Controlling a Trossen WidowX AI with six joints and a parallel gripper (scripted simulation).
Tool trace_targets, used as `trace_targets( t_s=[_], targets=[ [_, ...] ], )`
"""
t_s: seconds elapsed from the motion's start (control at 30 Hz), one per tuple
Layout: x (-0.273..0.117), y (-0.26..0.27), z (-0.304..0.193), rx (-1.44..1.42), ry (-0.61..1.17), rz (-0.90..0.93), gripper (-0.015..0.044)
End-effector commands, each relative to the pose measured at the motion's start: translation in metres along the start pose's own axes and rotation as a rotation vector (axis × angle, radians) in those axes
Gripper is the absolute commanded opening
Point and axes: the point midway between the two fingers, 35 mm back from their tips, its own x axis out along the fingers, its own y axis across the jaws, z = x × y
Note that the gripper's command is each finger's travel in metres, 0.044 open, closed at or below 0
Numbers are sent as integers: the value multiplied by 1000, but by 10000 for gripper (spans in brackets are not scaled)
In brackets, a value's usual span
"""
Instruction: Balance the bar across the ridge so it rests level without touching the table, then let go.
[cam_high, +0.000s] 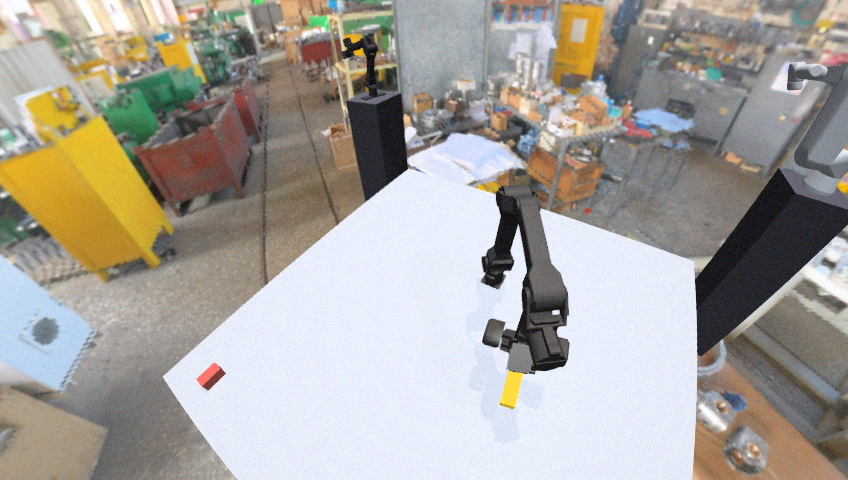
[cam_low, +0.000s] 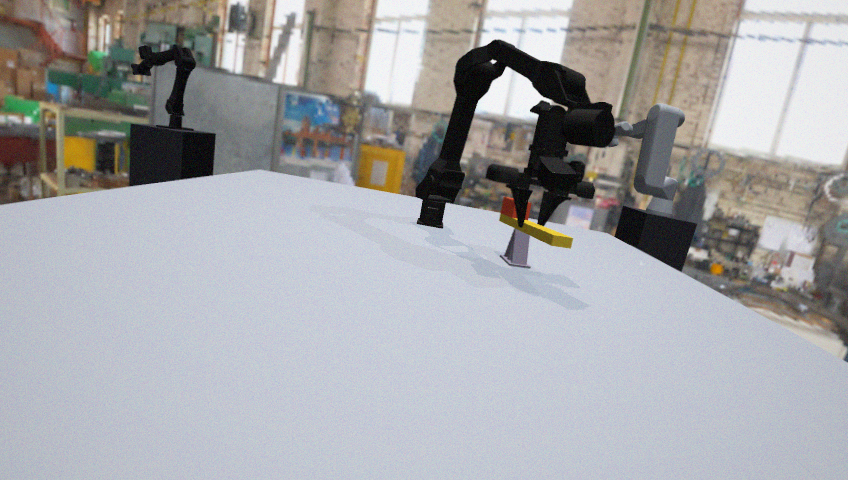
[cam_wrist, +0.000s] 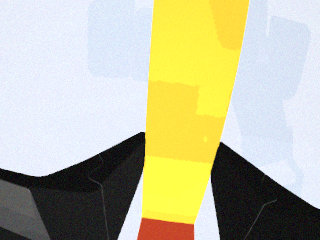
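The yellow bar (cam_high: 511, 390) (cam_low: 551, 237) (cam_wrist: 194, 60) has a red weight at one end. My gripper (cam_low: 533, 224) (cam_wrist: 180, 145) is shut on the bar near that weighted end. It holds the bar across the top of the grey wedge-shaped ridge (cam_low: 516, 248), clear of the white table (cam_high: 357, 297) (cam_low: 238, 327). In the exterior view the bar's free yellow end slopes slightly down to the right. I cannot tell whether the bar touches the ridge's crest. In the top view my arm hides the ridge.
A small red block (cam_high: 210, 375) lies near the table's front left corner, far from the arm. Black pedestals (cam_high: 377, 142) (cam_high: 767, 249) (cam_low: 171, 153) (cam_low: 654, 234) with other robot arms stand beyond the table's edges. The arm's base (cam_high: 493, 276) (cam_low: 430, 212) stands behind the ridge.
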Motion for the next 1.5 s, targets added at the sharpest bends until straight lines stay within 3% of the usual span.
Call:
trace_targets(
  t_s=[0.0, 1.47],
  targets=[
    [2, 0, 0, 2, 1, 0, 0],
    [6, 0, 0, 2, 1, 0, 0]
  ],
)
